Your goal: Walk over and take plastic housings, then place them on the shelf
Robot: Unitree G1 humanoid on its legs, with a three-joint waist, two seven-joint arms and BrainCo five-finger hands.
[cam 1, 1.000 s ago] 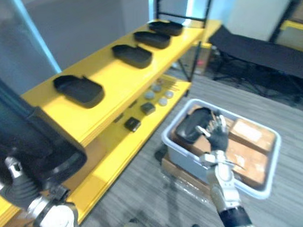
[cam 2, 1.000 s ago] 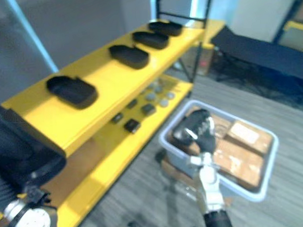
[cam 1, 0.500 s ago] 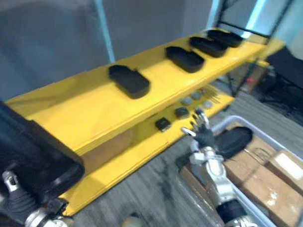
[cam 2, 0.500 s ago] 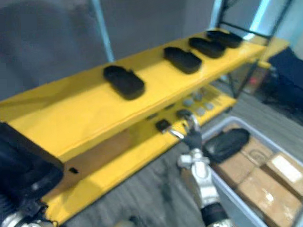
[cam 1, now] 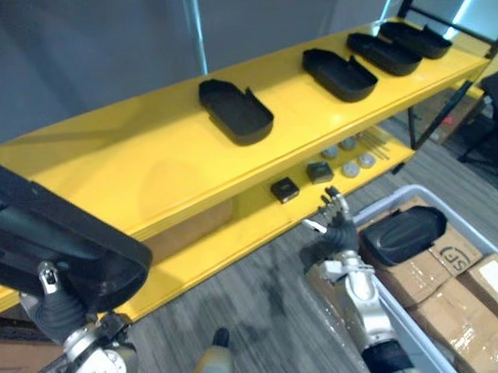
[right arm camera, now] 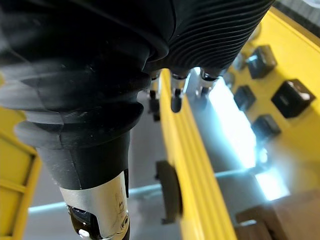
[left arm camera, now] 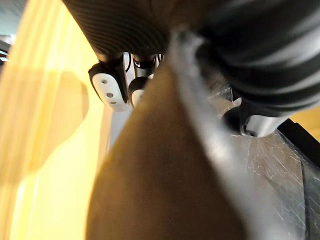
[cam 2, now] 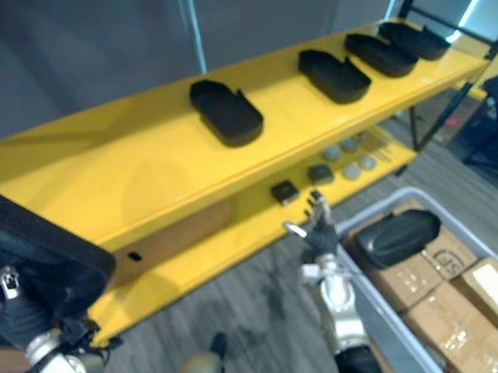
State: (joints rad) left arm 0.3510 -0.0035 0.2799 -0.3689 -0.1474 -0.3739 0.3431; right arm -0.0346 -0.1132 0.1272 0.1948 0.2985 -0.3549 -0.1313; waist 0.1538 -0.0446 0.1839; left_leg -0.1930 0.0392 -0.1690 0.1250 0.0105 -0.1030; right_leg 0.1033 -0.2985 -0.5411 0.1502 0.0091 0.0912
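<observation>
A large black plastic housing (cam 1: 63, 242) hangs close at the lower left, held by its edge in my left hand (cam 1: 50, 306), whose dark cover reaches up to its underside. Several more black housings lie in a row on the yellow shelf's top board (cam 1: 150, 169): the nearest housing (cam 1: 236, 111), a second housing (cam 1: 339, 73), and others further along. Another black housing (cam 1: 406, 234) lies on cardboard boxes in a grey bin (cam 1: 373, 219). My right hand (cam 1: 338, 230) is open with straight, spread fingers, beside the bin's left corner and in front of the lower shelf.
The lower shelf board (cam 1: 234, 236) carries small black blocks (cam 1: 284, 188) and grey discs (cam 1: 352, 164). Cardboard boxes (cam 1: 458, 310) fill the bin at the lower right. Grey plank floor (cam 1: 270, 308) lies between shelf and bin. A black frame post (cam 1: 435, 114) stands at the shelf's far end.
The camera has swung towards the shelf. My right hand, earlier over the housing in the bin, is now outside the bin at its left corner. The housing at my left has moved with my left hand.
</observation>
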